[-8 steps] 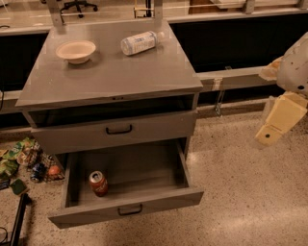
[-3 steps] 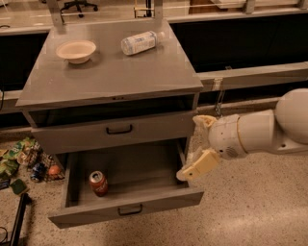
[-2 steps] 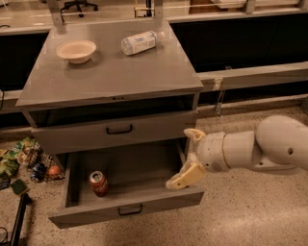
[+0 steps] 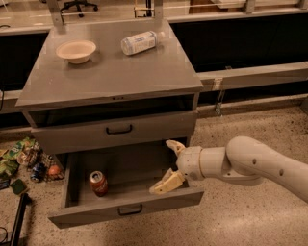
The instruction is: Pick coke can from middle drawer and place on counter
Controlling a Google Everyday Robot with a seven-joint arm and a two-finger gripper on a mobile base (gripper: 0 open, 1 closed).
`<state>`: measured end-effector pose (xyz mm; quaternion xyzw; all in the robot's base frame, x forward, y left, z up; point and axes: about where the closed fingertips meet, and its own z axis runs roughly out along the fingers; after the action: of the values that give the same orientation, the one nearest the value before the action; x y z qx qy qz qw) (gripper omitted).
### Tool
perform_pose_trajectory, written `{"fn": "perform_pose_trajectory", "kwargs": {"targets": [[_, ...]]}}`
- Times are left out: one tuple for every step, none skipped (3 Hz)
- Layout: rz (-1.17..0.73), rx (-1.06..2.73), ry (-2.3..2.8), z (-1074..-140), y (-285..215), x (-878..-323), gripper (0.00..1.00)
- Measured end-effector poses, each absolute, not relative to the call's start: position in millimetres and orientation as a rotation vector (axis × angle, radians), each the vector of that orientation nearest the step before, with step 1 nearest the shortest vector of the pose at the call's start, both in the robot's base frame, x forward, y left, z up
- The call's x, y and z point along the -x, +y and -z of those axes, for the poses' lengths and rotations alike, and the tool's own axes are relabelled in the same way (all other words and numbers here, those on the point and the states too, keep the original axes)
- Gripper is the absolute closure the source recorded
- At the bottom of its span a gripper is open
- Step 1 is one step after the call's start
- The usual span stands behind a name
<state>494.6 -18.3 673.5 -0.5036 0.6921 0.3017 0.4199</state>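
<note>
The coke can [image 4: 98, 183] stands upright on the floor of the open middle drawer [image 4: 137, 169], left of the gripper [image 4: 161, 166] and not touching it; the gripper hangs over the drawer's right part, fingers spread, holding nothing; above it the counter [image 4: 115, 77] carries a bowl [image 4: 76, 50] and a lying bottle [image 4: 139, 42].

Lab-like office: swivel chair [image 4: 79, 5], speckled floor [image 4: 250, 218], drawer cabinet [image 4: 77, 139], gripper [image 4: 160, 166] over its open middle drawer [image 4: 120, 209].
</note>
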Motion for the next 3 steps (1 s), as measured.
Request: {"fn": "perform_pose_trajectory", "kwargs": {"targets": [[-0.778,1.249,1.74,-663.1,-16.3,-495.1,0.0],[-0.795,1.223,1.768,-645.6,-6.3,-492.3,0.0],[-0.86,1.13,1.79,-607.2,19.4,-489.7,0.0]]}}
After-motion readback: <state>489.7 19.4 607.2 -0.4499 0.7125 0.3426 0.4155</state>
